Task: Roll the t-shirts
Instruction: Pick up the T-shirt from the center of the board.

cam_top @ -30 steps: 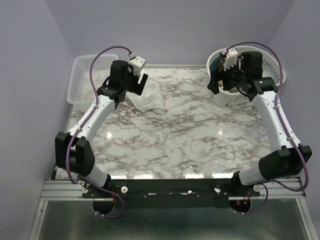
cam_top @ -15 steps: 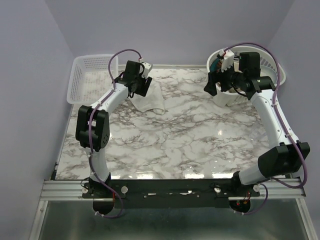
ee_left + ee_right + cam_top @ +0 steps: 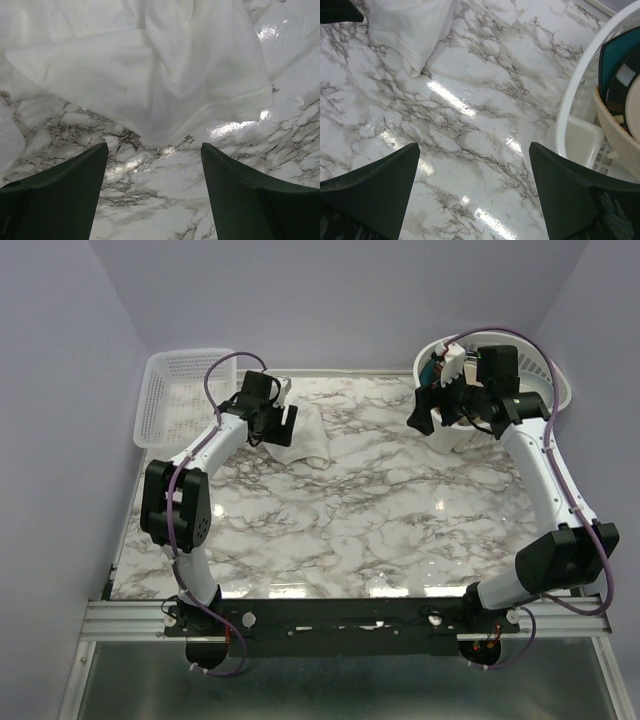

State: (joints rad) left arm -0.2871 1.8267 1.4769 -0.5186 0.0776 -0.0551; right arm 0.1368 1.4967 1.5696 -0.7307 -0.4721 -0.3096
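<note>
A white t-shirt [image 3: 303, 435] lies bunched in a small heap at the back left of the marble table [image 3: 380, 520]. It fills the top of the left wrist view [image 3: 145, 75] and shows at the top left of the right wrist view [image 3: 412, 25]. My left gripper [image 3: 276, 418] is open and empty, low over the table at the heap's left edge, its fingers [image 3: 60, 195] apart above bare marble just short of the cloth. My right gripper [image 3: 428, 408] is open and empty, held above the table beside the round basket.
A white rectangular mesh basket [image 3: 180, 390] stands at the back left corner. A round white basket [image 3: 545, 380] at the back right holds a teal and black item [image 3: 620, 75] and a beige bowl [image 3: 615, 135]. The purple walls close in on three sides.
My left arm has swung in and dropped lower toward the shirt heap, its gripper turning down over the heap's left edge. My right gripper shifted slightly left.
</note>
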